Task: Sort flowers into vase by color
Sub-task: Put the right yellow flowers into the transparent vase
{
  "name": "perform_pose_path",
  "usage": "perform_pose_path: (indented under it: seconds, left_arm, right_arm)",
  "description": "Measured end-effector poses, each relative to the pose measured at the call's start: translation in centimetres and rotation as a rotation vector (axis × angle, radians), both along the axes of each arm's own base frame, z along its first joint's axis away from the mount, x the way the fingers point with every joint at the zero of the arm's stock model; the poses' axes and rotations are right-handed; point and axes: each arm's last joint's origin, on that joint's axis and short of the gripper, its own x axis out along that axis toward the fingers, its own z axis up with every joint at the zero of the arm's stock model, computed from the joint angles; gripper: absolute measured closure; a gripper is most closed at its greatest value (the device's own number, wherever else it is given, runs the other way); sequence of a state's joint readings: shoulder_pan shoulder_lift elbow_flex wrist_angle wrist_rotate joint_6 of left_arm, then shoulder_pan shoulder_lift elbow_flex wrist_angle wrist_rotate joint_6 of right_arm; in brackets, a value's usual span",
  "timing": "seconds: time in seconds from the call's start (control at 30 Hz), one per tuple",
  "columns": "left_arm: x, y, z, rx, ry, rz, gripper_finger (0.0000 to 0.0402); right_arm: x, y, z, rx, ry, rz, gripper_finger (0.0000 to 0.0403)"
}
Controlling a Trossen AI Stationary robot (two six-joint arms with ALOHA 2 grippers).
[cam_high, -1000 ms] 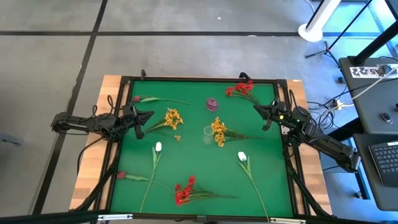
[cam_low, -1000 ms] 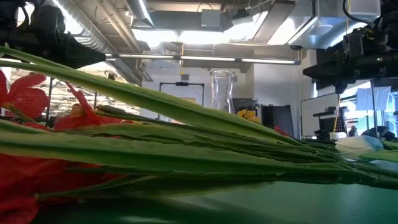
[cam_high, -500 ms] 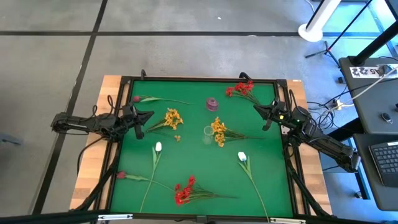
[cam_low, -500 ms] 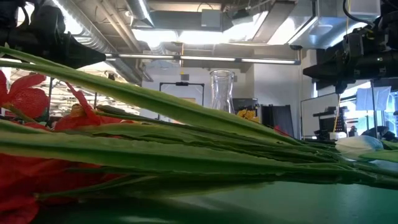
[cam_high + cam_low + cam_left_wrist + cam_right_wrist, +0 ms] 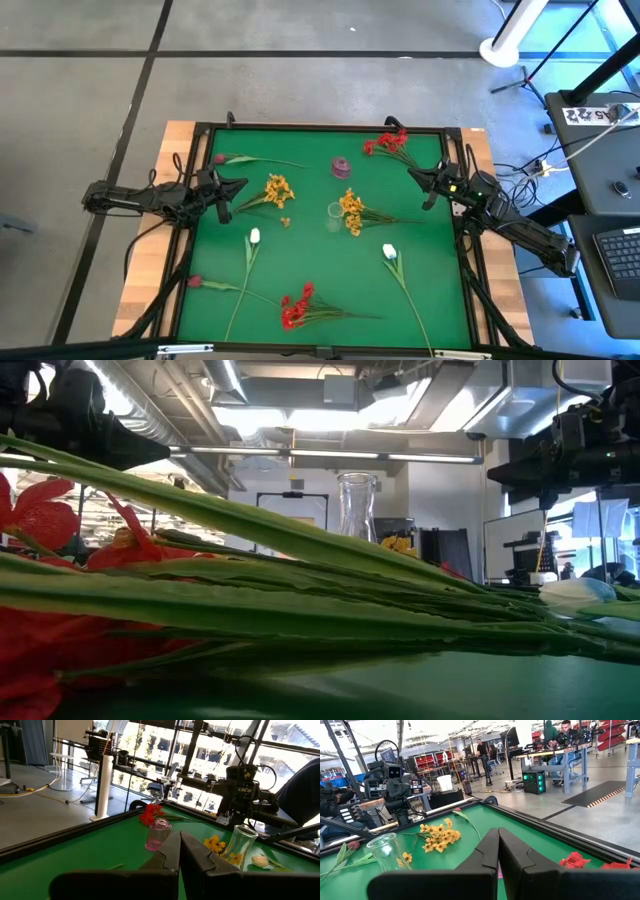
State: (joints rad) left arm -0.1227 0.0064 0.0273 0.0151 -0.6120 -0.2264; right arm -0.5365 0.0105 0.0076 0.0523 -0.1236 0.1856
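On the green table (image 5: pixel 420 290), flowers are scattered singly, none placed in a vase. A clear glass vase (image 5: pixel 335 212) stands near the middle, and a small pink vase (image 5: pixel 341 167) stands farther back, apart from it. One yellow cluster (image 5: pixel 351 210) lies just beside the clear vase, and a second yellow cluster (image 5: pixel 278 188) lies to its left. A red cluster (image 5: pixel 388 142) is seen at the far right corner, and another red cluster (image 5: pixel 295 306) near the front edge. Two white tulips (image 5: pixel 254 237) (image 5: pixel 389 252) lie in the front half, one to each side of the middle. A dark pink bud (image 5: pixel 219 159) rests at the far left and another dark pink bud (image 5: pixel 194 282) at the front left.

At the left edge, the left gripper (image 5: pixel 235 190) is held above the table with its fingers (image 5: pixel 167 854) pressed together, nothing between them. At the right edge, the right gripper (image 5: pixel 418 178) is likewise clenched, its fingers (image 5: pixel 490 851) meeting with nothing held.
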Motion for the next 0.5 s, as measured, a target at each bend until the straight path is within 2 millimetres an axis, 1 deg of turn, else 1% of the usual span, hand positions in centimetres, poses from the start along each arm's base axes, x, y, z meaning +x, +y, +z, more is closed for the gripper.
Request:
perform_pose_path:
  seconds: [0.13,0.2,0.33,0.43,0.5]
  left_arm:
    - [0.0,0.0,0.0,0.000,0.000,0.000,0.0401]
    - [0.0,0.0,0.0,0.000,0.000,-0.001,0.0401]
    - [0.0,0.0,0.0,0.000,0.000,0.000,0.0401]
    - [0.0,0.0,0.0,0.000,0.000,0.000,0.0401]
    - [0.0,0.0,0.0,0.000,0.000,-0.001,0.0401]
  right_arm:
    - [-0.1,-0.1,0.4,-0.016,-0.031,-0.028,0.0393]
    - [-0.1,0.0,0.9,-0.045,-0.082,-0.035,0.0393]
    - [-0.5,0.3,3.0,-0.122,-0.190,-0.011,0.0393]
    - [-1.2,0.8,5.7,-0.212,-0.285,0.018,0.0393]
    - [-1.6,1.1,6.9,-0.243,-0.299,0.032,0.0393]
